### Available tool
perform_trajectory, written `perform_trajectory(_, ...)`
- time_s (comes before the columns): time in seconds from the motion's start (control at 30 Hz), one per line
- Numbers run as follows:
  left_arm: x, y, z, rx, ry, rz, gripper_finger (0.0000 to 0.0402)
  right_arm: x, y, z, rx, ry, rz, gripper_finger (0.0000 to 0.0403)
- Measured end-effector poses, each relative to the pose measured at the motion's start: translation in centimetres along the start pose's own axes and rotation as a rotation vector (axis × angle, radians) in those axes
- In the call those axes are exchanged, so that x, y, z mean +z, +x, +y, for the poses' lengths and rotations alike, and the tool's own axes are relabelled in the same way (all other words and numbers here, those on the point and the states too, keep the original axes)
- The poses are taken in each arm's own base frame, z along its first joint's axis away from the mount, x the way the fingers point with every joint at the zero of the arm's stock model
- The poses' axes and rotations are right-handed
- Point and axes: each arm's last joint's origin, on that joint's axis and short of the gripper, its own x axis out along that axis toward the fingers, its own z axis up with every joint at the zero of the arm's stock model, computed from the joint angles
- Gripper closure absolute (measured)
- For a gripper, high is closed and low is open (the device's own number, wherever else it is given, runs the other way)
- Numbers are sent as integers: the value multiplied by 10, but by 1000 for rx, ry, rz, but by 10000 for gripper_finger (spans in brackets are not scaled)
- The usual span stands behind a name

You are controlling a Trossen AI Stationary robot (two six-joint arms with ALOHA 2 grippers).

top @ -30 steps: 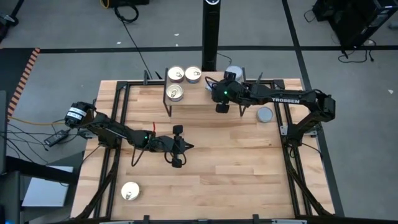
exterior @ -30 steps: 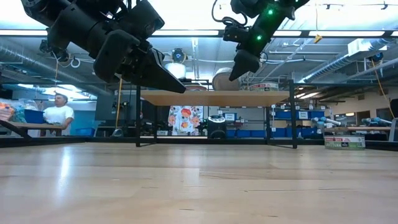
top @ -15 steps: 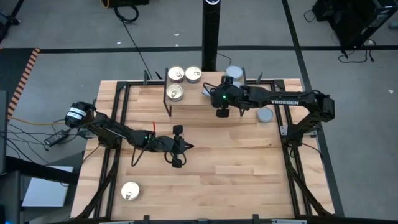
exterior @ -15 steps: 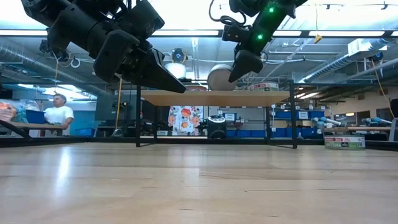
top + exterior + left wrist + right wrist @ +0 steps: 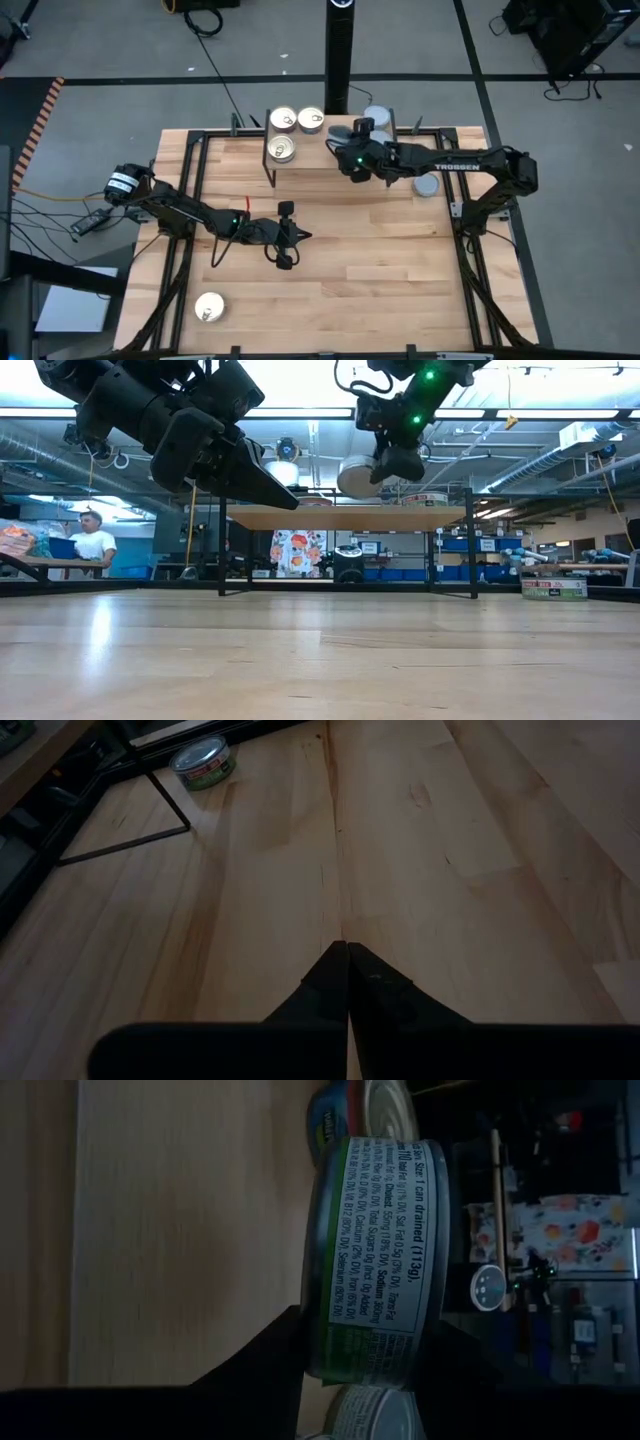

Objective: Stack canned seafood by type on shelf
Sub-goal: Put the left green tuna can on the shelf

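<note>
Right pincer (image 5: 345, 150) is gripping a tin (image 5: 356, 476) above the shelf (image 5: 315, 160); the gold tins (image 5: 297, 121) sit just off toward the left arm's side. Left pincer (image 5: 305, 236) is closed, idle over the desk (image 5: 380, 260).

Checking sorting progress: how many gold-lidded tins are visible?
4. On the shelf, left end: one tin, another, a third. Fourth tin on the table, near-left corner. More may be hidden.

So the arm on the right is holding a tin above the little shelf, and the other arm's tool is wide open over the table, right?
Not quite. The right tool does hold a tin above the shelf, but the left tool is shut, its fingers pressed together, as the left wrist view shows.
</note>
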Motion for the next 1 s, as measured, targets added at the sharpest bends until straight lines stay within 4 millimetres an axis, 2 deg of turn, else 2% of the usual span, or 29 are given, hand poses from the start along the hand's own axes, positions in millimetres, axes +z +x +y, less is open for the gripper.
perform_trajectory(0.3,0,0,0,0,1,-1,396,-14,21,-11,36,18,35,248)
perform_trajectory(0.43,0,0,0,0,4,0,396,-16,33,-4,52,-27,75,247)
perform_trajectory(0.57,0,0,0,1,6,2,396,-14,36,-2,53,-32,71,244)
perform_trajectory(1.0,-1,0,1,3,4,5,396,-12,33,0,59,-25,61,164)
